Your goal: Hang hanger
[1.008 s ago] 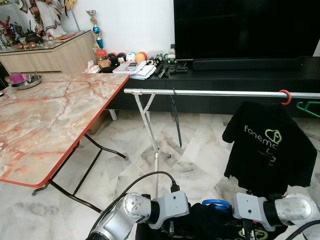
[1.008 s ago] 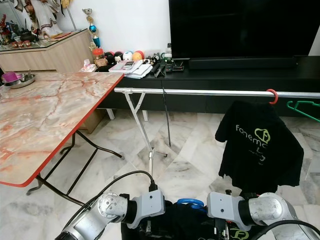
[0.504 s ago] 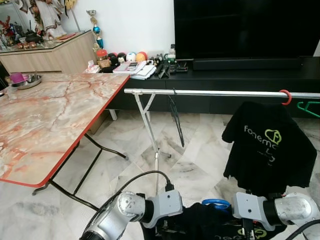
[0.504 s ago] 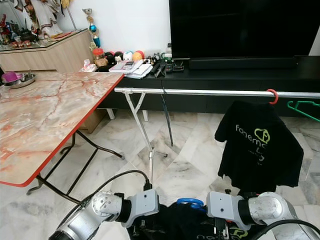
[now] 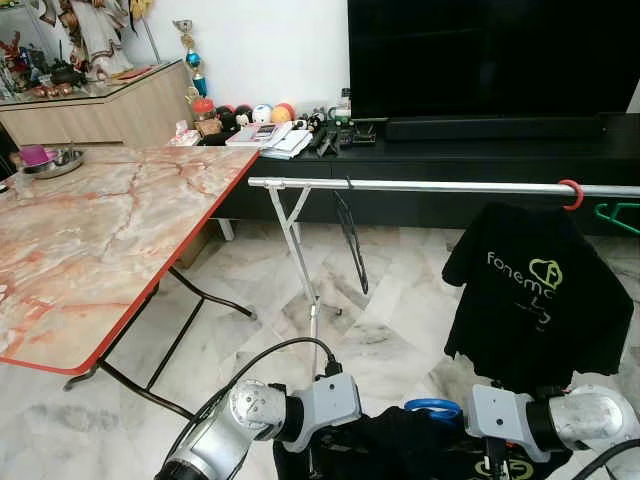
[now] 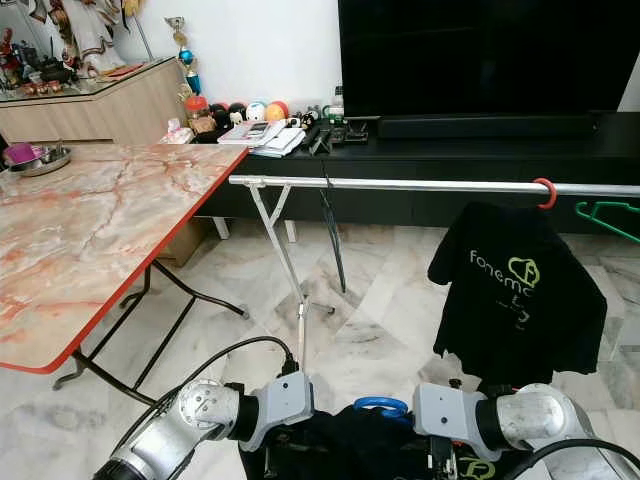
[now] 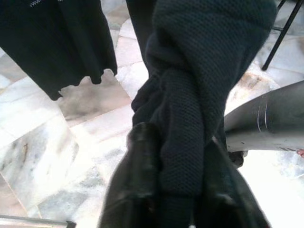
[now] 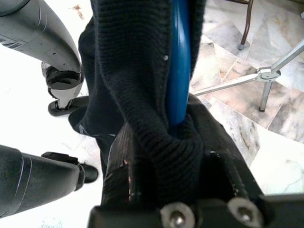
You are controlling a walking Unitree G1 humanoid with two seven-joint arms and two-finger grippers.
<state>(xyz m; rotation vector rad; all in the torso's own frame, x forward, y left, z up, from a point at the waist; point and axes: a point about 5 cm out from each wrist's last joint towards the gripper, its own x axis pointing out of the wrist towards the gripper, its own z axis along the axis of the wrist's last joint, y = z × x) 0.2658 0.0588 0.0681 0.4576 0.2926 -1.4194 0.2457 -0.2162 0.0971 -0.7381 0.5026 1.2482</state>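
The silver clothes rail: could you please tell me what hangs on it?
On the silver clothes rail: a black printed T-shirt on a red hanger hook, and an empty black hanger. The shirt covers its hanger's body.

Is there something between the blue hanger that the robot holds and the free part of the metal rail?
Nothing visible blocks it. The blue hanger, carrying a dark garment, sits low in front of the rail. The stretch between the empty black hanger and the hung T-shirt is free.

Blue hanger (image 8: 179, 71) inside bunched black shirt (image 7: 199, 95), low before metal rail (image 5: 440, 186).
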